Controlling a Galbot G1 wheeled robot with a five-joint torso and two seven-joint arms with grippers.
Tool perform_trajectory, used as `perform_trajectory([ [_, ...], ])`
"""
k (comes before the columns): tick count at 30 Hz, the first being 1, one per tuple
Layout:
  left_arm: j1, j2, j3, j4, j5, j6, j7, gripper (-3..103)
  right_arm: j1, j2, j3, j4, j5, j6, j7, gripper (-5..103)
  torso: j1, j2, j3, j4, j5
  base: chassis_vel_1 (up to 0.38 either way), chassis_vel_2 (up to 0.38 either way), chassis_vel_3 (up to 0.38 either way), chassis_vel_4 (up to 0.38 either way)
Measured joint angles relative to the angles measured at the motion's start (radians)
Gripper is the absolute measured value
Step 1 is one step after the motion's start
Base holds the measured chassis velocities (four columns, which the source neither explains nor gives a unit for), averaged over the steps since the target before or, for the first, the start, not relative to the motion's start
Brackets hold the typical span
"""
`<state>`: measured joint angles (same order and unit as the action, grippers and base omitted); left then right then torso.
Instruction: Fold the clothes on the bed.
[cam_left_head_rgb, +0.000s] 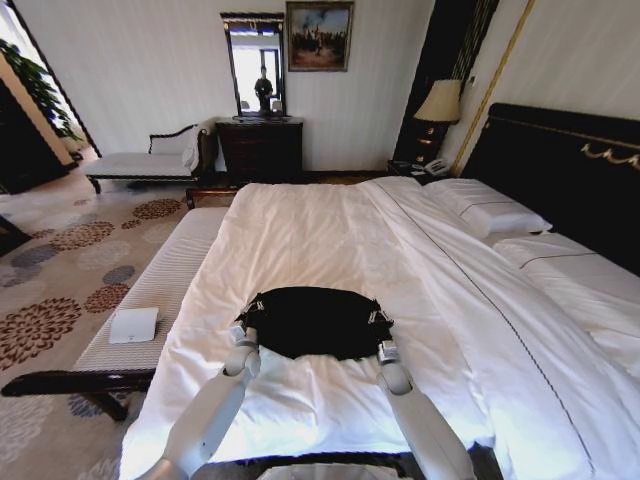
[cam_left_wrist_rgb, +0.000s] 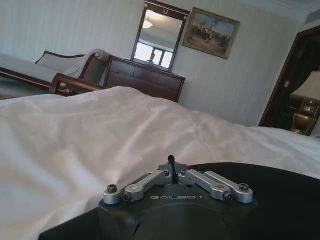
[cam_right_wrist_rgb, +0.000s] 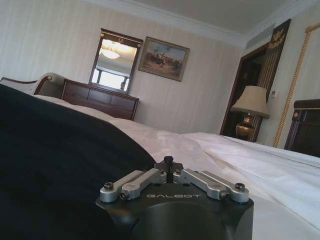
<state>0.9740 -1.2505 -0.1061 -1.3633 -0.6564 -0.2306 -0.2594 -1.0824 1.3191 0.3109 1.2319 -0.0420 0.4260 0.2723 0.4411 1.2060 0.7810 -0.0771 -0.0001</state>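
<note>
**Both grippers at the T-shirt's far corners**

Black T-shirt (cam_left_head_rgb: 318, 322) spread in a rounded heap on the white bed (cam_left_head_rgb: 330, 230), near its foot edge. Left gripper (cam_left_head_rgb: 243, 325) at the shirt's left side, right gripper (cam_left_head_rgb: 383, 335) at its right side, both low against the fabric. Jaws drawn together in both wrist views, linkages folded inward; cannot tell whether any cloth is pinched. Striped bench (cam_left_head_rgb: 150, 290) alongside the bed, to the left.

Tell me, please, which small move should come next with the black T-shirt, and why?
Probably draw both corners toward the robot to make the fold: the left gripper and right gripper sit at opposite edges of the bunched black T-shirt on the bed's white duvet.
</note>
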Motion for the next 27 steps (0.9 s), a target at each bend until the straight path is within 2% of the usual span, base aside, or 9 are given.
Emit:
perform_trajectory([
  [17,0.074,-0.001,-0.013,-0.045,0.032,-0.016,-0.001,0,-0.074,0.05,0.045,0.045,-0.056,0.017,0.019,1,0.0,0.0,0.0,0.0,0.0001,0.0,0.0,0.0,0.0],
  [27,0.117,0.023,-0.03,-0.077,0.036,-0.019,-0.002,0,-0.143,0.067,0.069,0.063,-0.121,0.045,0.026,1,0.0,0.0,0.0,0.0,0.0001,0.0,0.0,0.0,0.0],
])
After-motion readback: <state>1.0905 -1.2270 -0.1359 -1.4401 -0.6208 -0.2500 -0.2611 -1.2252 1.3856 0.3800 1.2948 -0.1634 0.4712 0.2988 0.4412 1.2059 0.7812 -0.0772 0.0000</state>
